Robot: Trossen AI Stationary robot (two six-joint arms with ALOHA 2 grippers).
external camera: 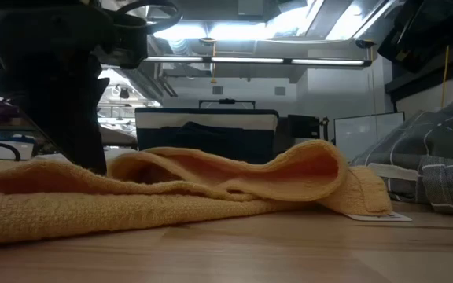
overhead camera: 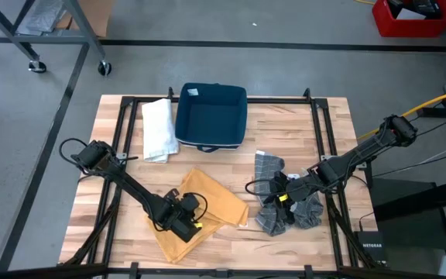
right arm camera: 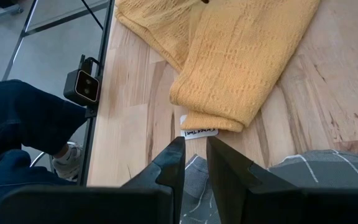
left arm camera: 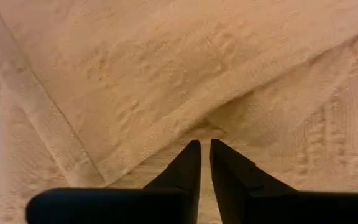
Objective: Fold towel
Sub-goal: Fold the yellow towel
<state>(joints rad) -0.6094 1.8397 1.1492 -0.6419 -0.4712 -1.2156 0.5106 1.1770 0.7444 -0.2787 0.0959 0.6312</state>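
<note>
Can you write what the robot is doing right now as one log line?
task: fold towel | left gripper: down on yellow towel | right gripper: over grey cloth
</note>
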